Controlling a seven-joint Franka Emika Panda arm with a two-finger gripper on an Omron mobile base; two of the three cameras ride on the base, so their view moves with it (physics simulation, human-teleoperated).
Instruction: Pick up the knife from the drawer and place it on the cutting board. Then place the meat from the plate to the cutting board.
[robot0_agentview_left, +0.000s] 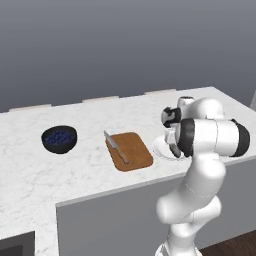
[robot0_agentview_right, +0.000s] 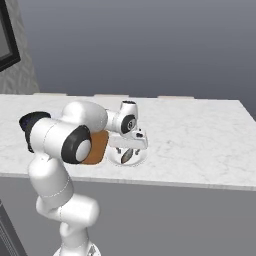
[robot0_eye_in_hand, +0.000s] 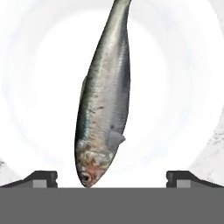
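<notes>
The knife (robot0_agentview_left: 116, 145), silver blade and wooden handle, lies along the left part of the brown cutting board (robot0_agentview_left: 132, 151). To the right of the board the white plate (robot0_agentview_left: 159, 147) holds the grey-silver fish-shaped meat (robot0_eye_in_hand: 105, 100). My gripper (robot0_eye_in_hand: 112, 179) is open and points down just above the plate, one fingertip on either side of the fish's head end and neither touching it. From the right base view the gripper (robot0_agentview_right: 127, 150) hangs over the meat (robot0_agentview_right: 126, 156), and my arm hides part of the cutting board (robot0_agentview_right: 97, 147). The drawer is out of view.
A black bowl (robot0_agentview_left: 59, 139) of blueberries sits on the white marble counter (robot0_agentview_left: 30, 165) left of the board. The counter's front edge runs just below the board and plate. A black appliance corner (robot0_agentview_left: 15, 245) shows at the lower left.
</notes>
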